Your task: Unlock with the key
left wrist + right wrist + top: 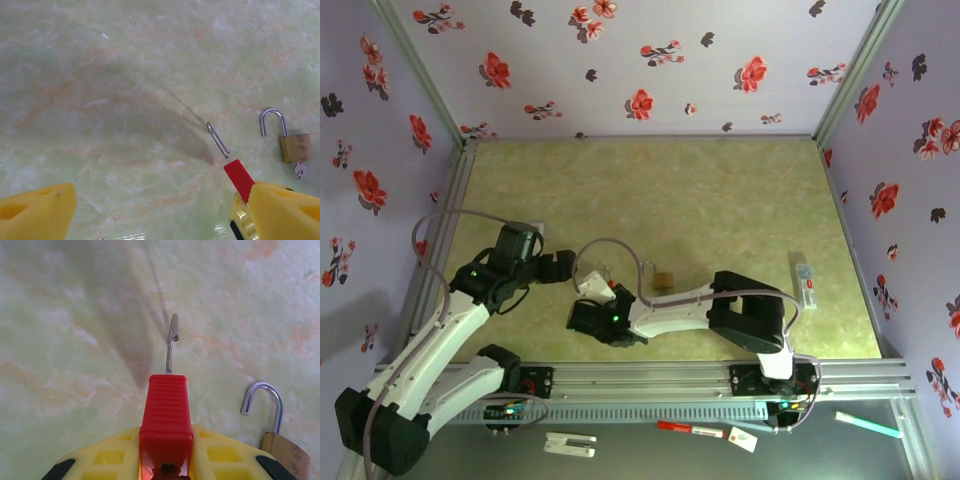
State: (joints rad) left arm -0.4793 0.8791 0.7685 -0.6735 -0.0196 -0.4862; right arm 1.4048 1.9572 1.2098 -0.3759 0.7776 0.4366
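The right gripper (pixel 165 445) is closed on a red padlock (pixel 166 405). The red padlock's thin metal loop (pixel 172 340) sticks out ahead of the gripper and points down at the table (pixel 100 75). The loop looks like it touches nothing, though that is hard to tell. A brass padlock (pixel 296 148) lies flat on the table, just beside this gripper on its right side and a little behind that loop. The brass padlock's metal loop (pixel 272 120) is lifted up, and one end of it is free, so the lock looks open already. A small silver piece (pixel 299 171) sticks out of the bottom of the brass padlock. It may be the key, but it is too small to be sure. The left gripper (pixel 160 220) is spread wide and holds nothing. It hangs over the bare table, and the brass padlock is off to its right. The unlocking step seems to be done or very nearly done. If so, the next move only needs the right gripper to open and let go of the red padlock. If the loop is not fully free, the silver piece needs one more small, careful turn.
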